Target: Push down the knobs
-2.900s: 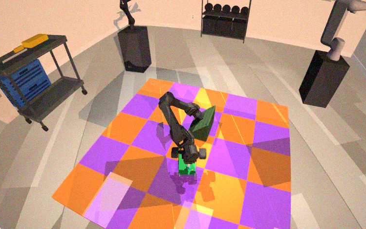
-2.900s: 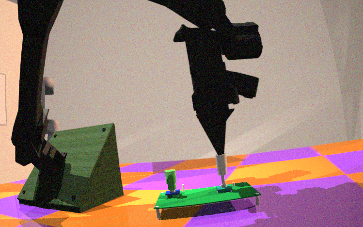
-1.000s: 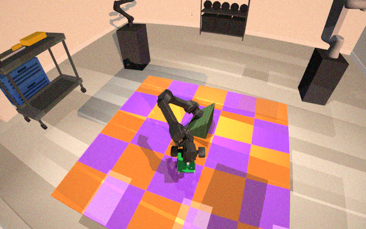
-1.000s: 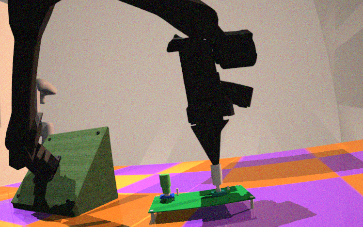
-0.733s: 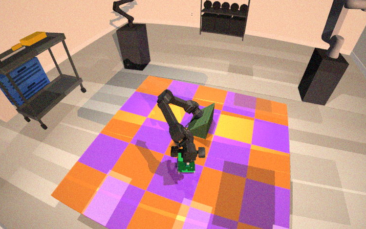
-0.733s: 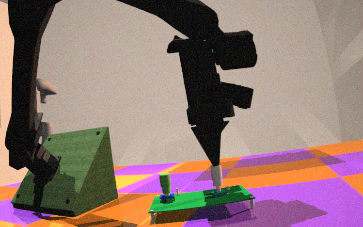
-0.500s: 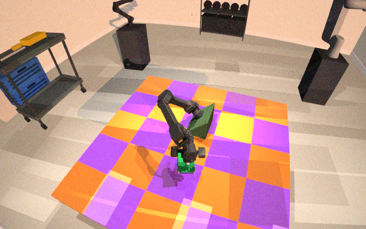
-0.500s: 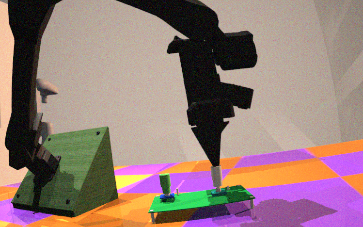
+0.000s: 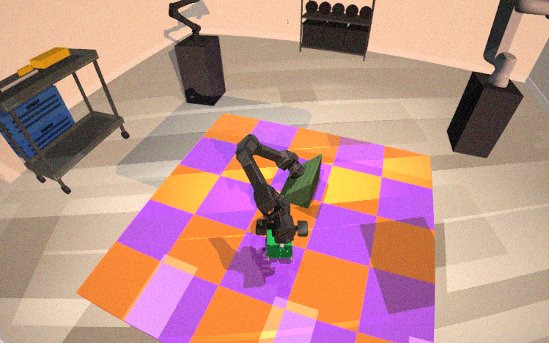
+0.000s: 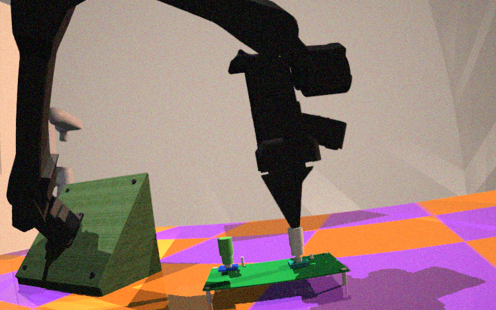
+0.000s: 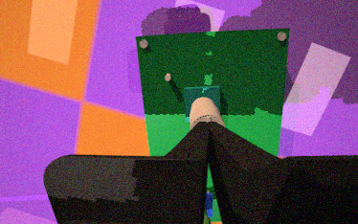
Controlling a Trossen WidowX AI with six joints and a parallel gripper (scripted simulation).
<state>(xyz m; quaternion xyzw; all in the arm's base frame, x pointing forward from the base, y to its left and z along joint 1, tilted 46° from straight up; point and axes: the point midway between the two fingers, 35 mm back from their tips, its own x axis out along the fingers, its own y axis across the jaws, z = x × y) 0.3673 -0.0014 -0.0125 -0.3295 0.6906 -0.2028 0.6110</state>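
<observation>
Two closed fingers of the end effector are pressed together with nothing between them, their tips at the top of a pale knob. That knob stands upright above a teal potentiometer, a short stretch of shaft showing beneath it. If the push leans sideways or the tips sit off-centre, they could slip off the knob or pry the potentiometer loose; too much force could do the same. Farther along the green circuit board, which stands on short legs on the checkered mat, a green knob also shows a gap above its blue potentiometer. Moving there too low could knock a knob sideways; stopping early would leave one unseated.
</observation>
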